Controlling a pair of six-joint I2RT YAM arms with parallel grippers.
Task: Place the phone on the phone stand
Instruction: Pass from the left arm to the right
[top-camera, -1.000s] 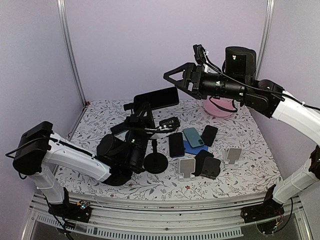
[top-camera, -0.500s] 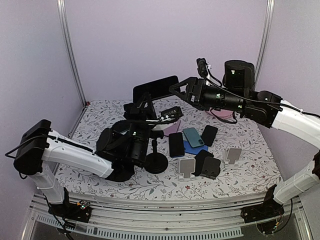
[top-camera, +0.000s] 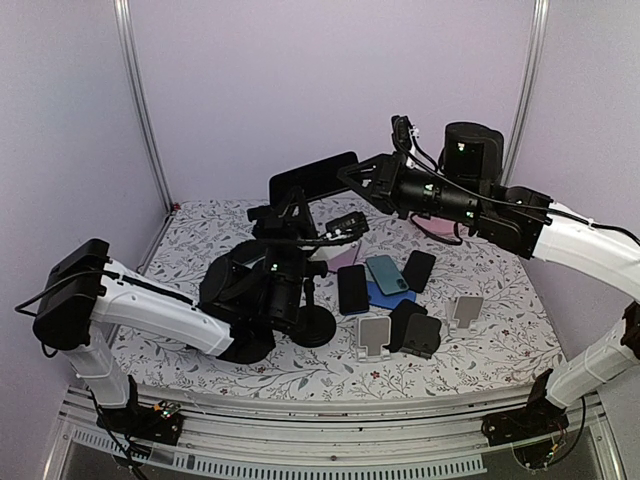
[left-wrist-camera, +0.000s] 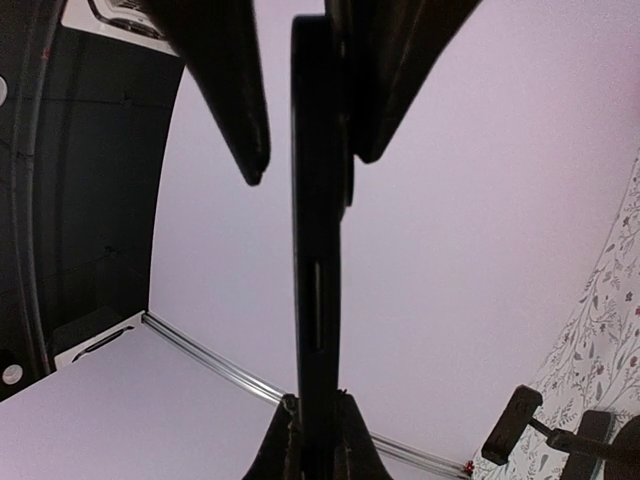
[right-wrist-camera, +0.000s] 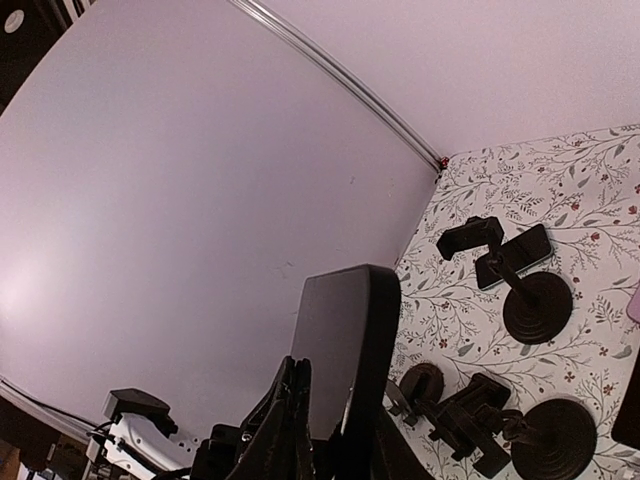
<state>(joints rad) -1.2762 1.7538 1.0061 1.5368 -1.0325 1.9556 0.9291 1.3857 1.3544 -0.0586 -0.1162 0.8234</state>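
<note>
- Phone: black and held in landscape in mid-air over the left-centre of the table. It is well above every stand and not yet placed.
- Left gripper: pinched tight on the phone's lower long edge. In your left wrist view the phone rises edge-on from between its fingers.
- Change: a second ago the right gripper hung spread wide, just above the phone's right end. It has since come down, and its jaws now straddle the phone's right end, much narrower.
- The phone also sits slightly higher than it did a second ago.
- Right gripper state: in the left wrist view one finger lies against the phone. The other finger stands off it, with wall showing between them. The right wrist view shows the fingers close in on the phone. You cannot tell whether the clamp is complete.
- Reading: this looks like a mid-air handover or regrasp, left to right. Treat the task as early, with placement still ahead.
- Advice: keep the left pinch until the right grip is plainly firm. Letting go early risks dropping the phone onto the table.
- Stands: a black round-based stand sits just beside the left arm, and two small white stands are nearer the front. Which one is the target is unclear.
- Spare phones lie flat among the stands, so watch the clearance on the way down.
</note>
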